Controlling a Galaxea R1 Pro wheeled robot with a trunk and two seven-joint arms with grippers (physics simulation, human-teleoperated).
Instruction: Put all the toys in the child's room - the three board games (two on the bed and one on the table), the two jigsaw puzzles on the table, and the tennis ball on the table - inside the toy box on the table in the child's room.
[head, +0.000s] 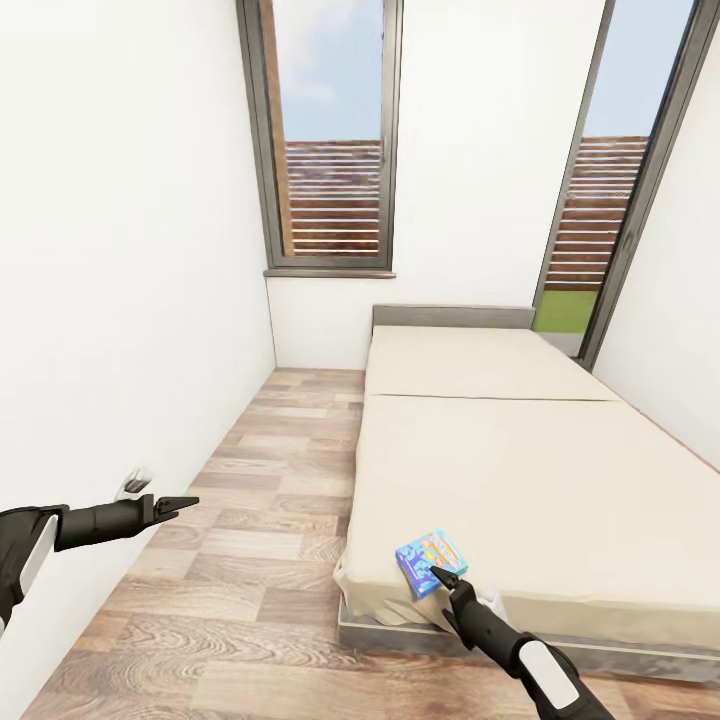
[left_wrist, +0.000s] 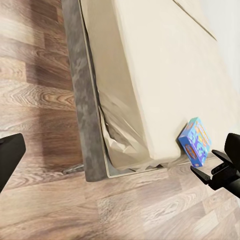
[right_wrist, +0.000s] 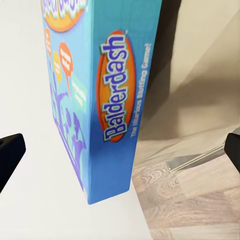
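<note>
Board game (head: 431, 562) on bed (head: 560, 480) corner, right gripper (head: 444, 578) beside it, spread

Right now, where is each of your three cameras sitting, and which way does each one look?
Head view: from the robot's head, looking forward and down at the bed, floor and windows; both arms show, left gripper and right gripper.
Left wrist view: on the left arm, looking across the floor at the bed's corner.
Right wrist view: on the right arm, close on the blue game box, fingertips at the edges.
All three share that box.
</note>
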